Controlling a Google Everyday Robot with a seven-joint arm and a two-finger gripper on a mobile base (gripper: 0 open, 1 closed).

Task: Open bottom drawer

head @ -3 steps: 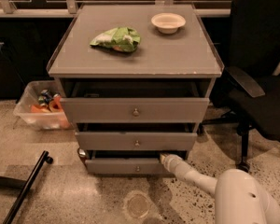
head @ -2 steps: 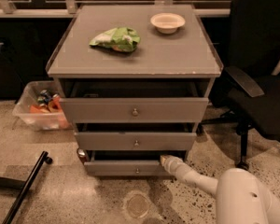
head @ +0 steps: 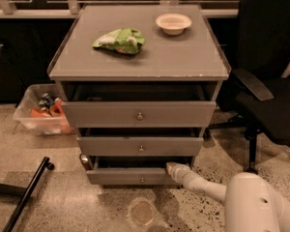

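Note:
The bottom drawer (head: 130, 177) is the narrowest, lowest grey front of three, with a small round metal knob (head: 142, 180). It stands pulled out a little, with a dark gap above its front panel. My gripper (head: 171, 168) is at the top right edge of that drawer front, at the end of my white arm (head: 203, 186) that reaches in from the lower right. The middle drawer (head: 141, 145) and top drawer (head: 137, 113) above it are also slightly pulled out.
The grey cabinet top (head: 183, 57) carries a green bag (head: 120, 40) and a white bowl (head: 173, 23). A clear bin with items (head: 41, 111) sits on the floor at the left. A black office chair (head: 268, 91) stands at the right. A black rod (head: 26, 195) lies at lower left.
The gripper stays at the bottom drawer's top right edge. The drawer front has moved a little further out.

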